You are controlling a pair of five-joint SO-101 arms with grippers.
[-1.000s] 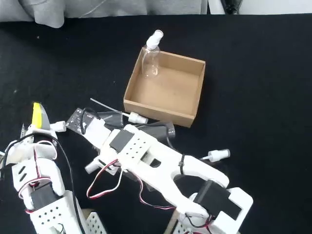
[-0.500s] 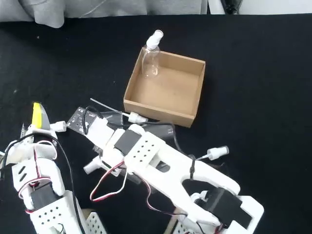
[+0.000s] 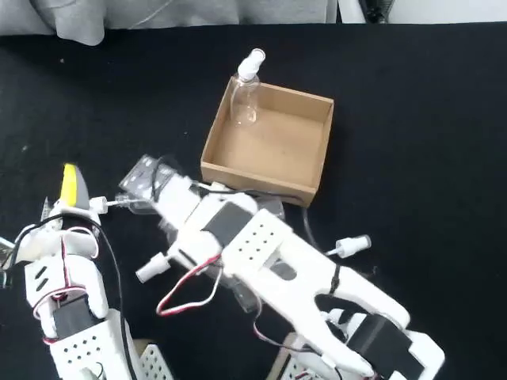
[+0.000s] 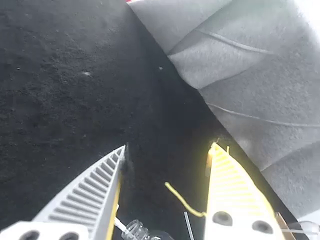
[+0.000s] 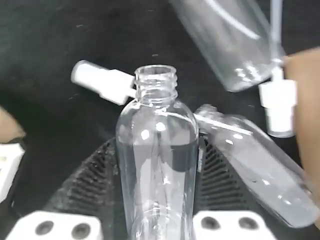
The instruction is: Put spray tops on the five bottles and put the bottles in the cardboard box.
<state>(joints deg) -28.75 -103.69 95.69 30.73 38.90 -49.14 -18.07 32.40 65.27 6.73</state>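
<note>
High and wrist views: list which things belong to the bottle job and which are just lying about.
Job: cardboard box, capped bottle inside it, uncapped bottle in right gripper, loose spray tops.
Lying about: grey cloth beyond the box.

The left hand (image 4: pixel 167 150) hangs with fingers spread, while the right hand (image 5: pixel 156 162) is clamped on a bottle (image 5: pixel 155 115).

One cardboard box (image 3: pixel 253 176). Five bottles can be counted: one capped bottle (image 3: pixel 245 99) in the box's 11 o'clock corner, plus four without tops: the gripped bottle (image 5: pixel 156 165), a farther bottle, a neighbouring bottle and a bottle under the right arm. Three loose spray tops lie on the counter (image 3: pixel 428 119), placed from the box: the 4 o'clock spray top (image 3: pixel 352 245), the 7 o'clock spray top (image 3: pixel 150 267) and the 8 o'clock spray top (image 3: pixel 97 204).
</note>
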